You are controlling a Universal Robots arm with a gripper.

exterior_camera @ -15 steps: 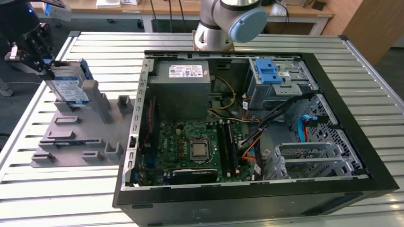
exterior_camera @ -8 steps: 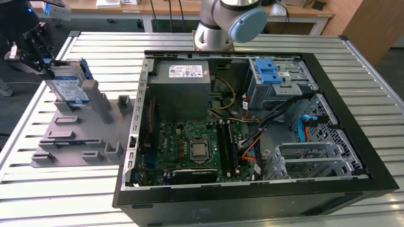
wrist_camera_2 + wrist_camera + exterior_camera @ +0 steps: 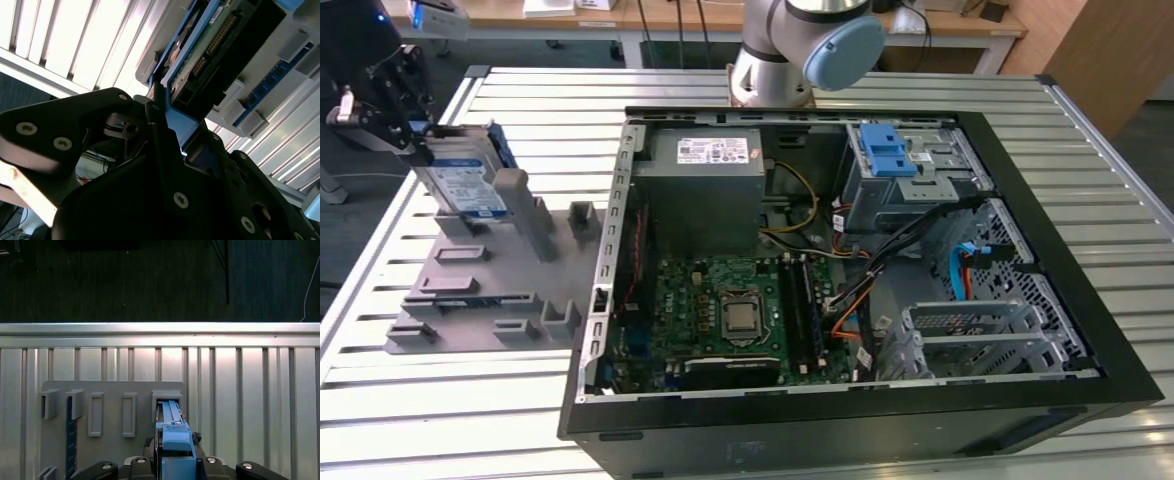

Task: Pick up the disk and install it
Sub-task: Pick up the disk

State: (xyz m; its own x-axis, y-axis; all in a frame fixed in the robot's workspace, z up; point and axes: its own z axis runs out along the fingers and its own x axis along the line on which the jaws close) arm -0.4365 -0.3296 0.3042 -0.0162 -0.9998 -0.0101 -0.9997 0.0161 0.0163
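The disk [image 3: 464, 185] stands on edge at the far end of a grey holder plate [image 3: 467, 290], at the exterior view's left, its white-and-blue label facing the exterior camera. My gripper [image 3: 420, 150] grips its upper end from the side away from the case, shut on the blue bracket. In the second wrist view the disk's [image 3: 215, 45] circuit-board side shows, and the gripper [image 3: 167, 135] clamps its blue frame. In the first wrist view the disk's [image 3: 172, 432] blue edge runs from the gripper [image 3: 174, 445] into a grey slot [image 3: 167, 396] of the holder.
An open computer case [image 3: 1067, 300] lies on the slatted metal table, to the exterior view's right of the holder. Inside are a grey power-supply box [image 3: 707, 190], a motherboard [image 3: 734, 310] and a drive bay with blue latch tabs [image 3: 887, 150]. The arm's base [image 3: 781, 60] stands behind the case.
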